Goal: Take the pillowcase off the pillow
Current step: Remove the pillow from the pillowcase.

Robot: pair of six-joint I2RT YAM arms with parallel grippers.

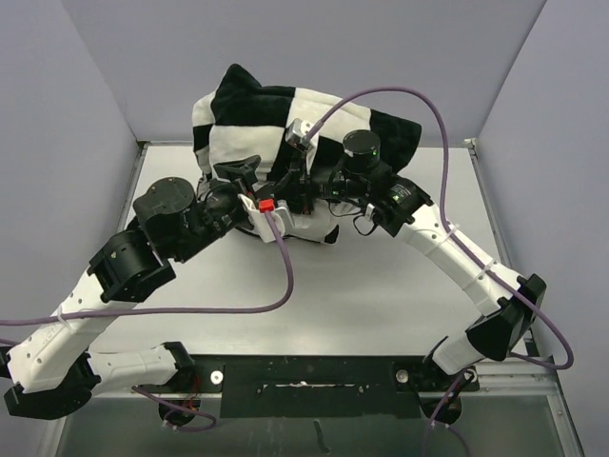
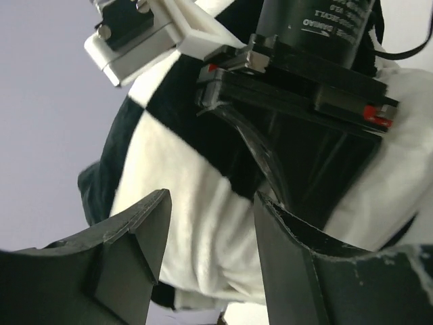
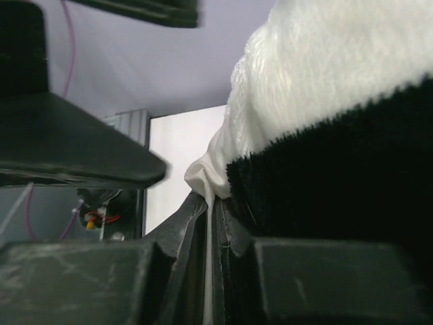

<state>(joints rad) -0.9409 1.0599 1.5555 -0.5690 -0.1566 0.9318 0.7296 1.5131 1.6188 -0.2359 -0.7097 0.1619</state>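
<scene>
The black-and-white checkered pillowcase (image 1: 285, 109) is held up in the air above the table. A strip of the plain white pillow (image 1: 306, 228) shows at its near edge. Both grippers meet at that edge. My left gripper (image 1: 240, 169) (image 2: 211, 203) is open, and a white square of the pillowcase (image 2: 183, 169) lies in the gap between its fingers without being pinched. My right gripper (image 1: 285, 195) (image 3: 213, 200) is shut on a thin fold of smooth white pillow fabric (image 3: 206, 177), right beside the fuzzy pillowcase (image 3: 325, 74). Most of the pillow is hidden.
The right gripper's body (image 2: 304, 74) and its wrist camera (image 2: 128, 34) hang close in front of my left fingers. Purple cables (image 1: 285, 276) loop over the white table (image 1: 381, 305). Grey walls (image 1: 86, 143) close in behind and to both sides.
</scene>
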